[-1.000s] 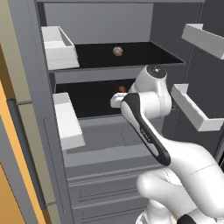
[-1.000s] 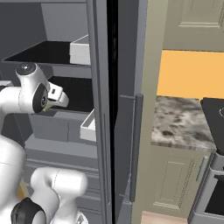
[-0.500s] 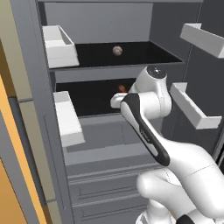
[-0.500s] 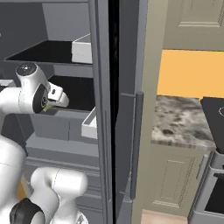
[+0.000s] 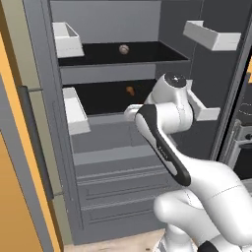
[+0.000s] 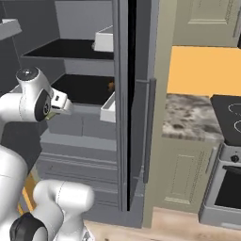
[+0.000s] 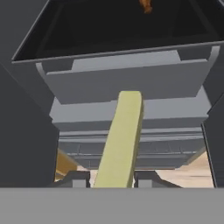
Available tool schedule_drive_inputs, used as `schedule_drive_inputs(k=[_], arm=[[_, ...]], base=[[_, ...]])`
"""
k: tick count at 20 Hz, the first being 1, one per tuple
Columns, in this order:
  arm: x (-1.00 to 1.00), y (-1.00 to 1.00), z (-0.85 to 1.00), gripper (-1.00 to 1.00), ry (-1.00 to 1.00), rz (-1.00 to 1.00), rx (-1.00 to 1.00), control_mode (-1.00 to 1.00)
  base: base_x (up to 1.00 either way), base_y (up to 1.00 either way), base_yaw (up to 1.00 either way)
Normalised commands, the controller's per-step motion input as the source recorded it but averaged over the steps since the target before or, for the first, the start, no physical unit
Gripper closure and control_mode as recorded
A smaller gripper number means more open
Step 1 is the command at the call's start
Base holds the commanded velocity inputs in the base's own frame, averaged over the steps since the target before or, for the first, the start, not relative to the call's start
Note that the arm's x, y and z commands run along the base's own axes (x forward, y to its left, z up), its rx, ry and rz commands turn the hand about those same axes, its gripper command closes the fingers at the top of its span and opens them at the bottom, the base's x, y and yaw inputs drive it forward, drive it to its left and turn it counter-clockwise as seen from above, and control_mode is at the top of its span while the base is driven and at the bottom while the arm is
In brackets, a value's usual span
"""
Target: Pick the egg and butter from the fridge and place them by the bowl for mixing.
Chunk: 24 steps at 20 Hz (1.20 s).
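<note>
Butter [image 7: 120, 140] sits clamped lengthwise between the gripper's [image 7: 113, 177] 2 fingers in front of the open fridge [image 5: 123, 147], and, held only at 1 end, it could pivot or slip free if the arm swings quickly.

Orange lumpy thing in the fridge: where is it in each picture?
Left base view: the orange lump sits near the centre, a bit above the middle, on the lower black shelf.
Right base view: left of centre, close to the fridge's front edge.
Hand view: at the top edge, right of centre.
Shared landmark: the black shelf under it.
</note>
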Motion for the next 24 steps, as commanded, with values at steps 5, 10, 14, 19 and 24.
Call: schedule_drive_inputs(k=[5, 10, 14, 19, 24], arm=[[0.00, 0.00, 0.00, 1.00, 0.00, 0.00, 0.00, 1.00], [0.00, 0.00, 0.00, 1.00, 0.00, 0.00, 0.00, 1.00], [0.00, 0.00, 0.00, 1.00, 0.00, 0.00, 0.00, 1.00], [0.00, 0.00, 0.00, 1.00, 0.00, 0.00, 0.00, 1.00], [0.00, 0.00, 0.00, 1.00, 0.00, 0.00, 0.00, 1.00]], base=[[-0.56, -0.06, -0.22], [-0.31, -0.01, -0.61], [-0.18, -0.01, -0.70], [-0.11, 0.00, -0.80], [-0.07, 0.00, -0.80]])
